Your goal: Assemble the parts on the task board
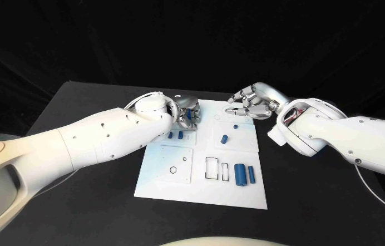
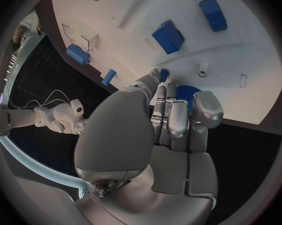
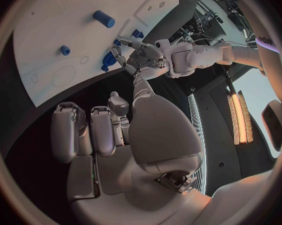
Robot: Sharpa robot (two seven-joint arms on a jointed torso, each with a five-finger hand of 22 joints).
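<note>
The white task board (image 1: 161,182) lies in the middle of the black table. My left hand (image 1: 186,118) is over its far left corner and pinches a blue toothed part (image 2: 186,92) between its fingers; the part (image 3: 108,60) sits just above the board. My right hand (image 1: 250,104) hovers at the board's far right edge, fingers loosely bent and apart, holding nothing. Two blue blocks (image 1: 176,136) lie near the left hand. A blue piece (image 1: 225,139) and a small blue one (image 1: 234,127) sit mid-board. Two blue cylinders (image 1: 246,174) lie at the near right.
The board (image 2: 122,5) has outlined recesses, a ring mark (image 1: 173,170) and rectangular slots (image 1: 212,168) near its front. A small white peg (image 2: 203,68) stands on the board close to the left hand's fingertips. Black table (image 1: 88,107) surrounds the board on all sides.
</note>
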